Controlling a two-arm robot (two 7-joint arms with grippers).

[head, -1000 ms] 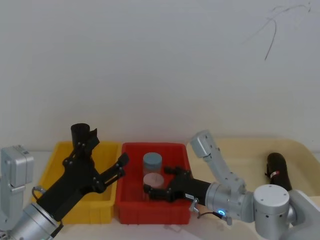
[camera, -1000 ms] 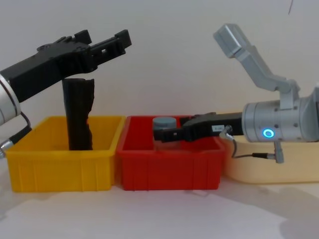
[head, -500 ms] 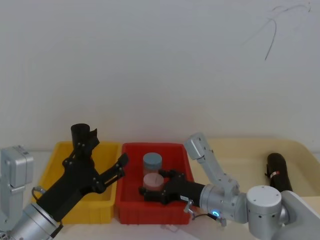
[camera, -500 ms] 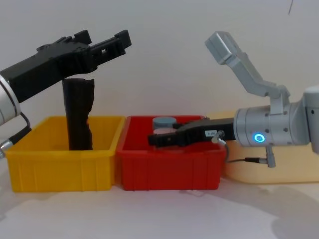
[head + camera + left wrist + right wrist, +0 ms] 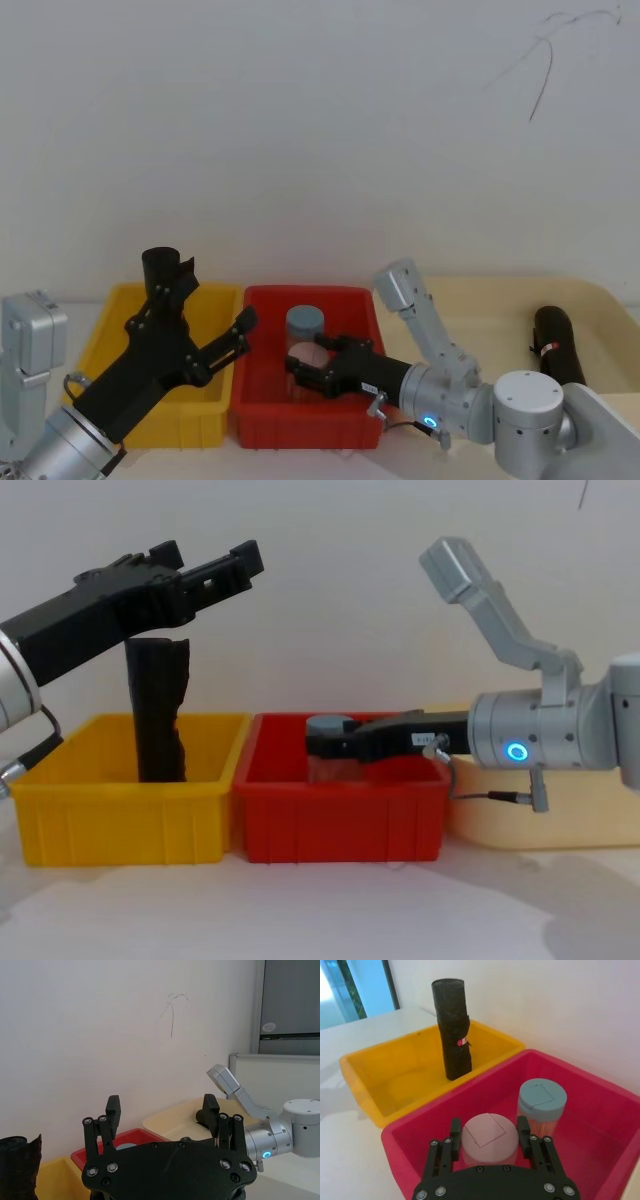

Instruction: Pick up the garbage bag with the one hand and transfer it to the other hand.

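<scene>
The garbage bag (image 5: pixel 157 720) is a black crinkled roll standing upright in the yellow bin (image 5: pixel 120 820), with a frayed edge on one side; the right wrist view shows it as a cylinder (image 5: pixel 452 1030) with a small label. My left gripper (image 5: pixel 210 555) hangs open just above and beside its top (image 5: pixel 160 268), not touching it. My right gripper (image 5: pixel 488 1130), with a white label on its side, is inside the red bin (image 5: pixel 340 820). Its fingers press both sides of a pink-lidded jar (image 5: pixel 488 1142).
A blue-lidded jar (image 5: pixel 541 1102) stands just behind the pink one in the red bin. A second black roll (image 5: pixel 556 342) lies in the beige tray (image 5: pixel 480 300) at the right. The three containers sit side by side against a white wall.
My right gripper slid left around the pink-lidded jar, then rose slightly with it. The left arm and the roll in the yellow bin have not moved.
</scene>
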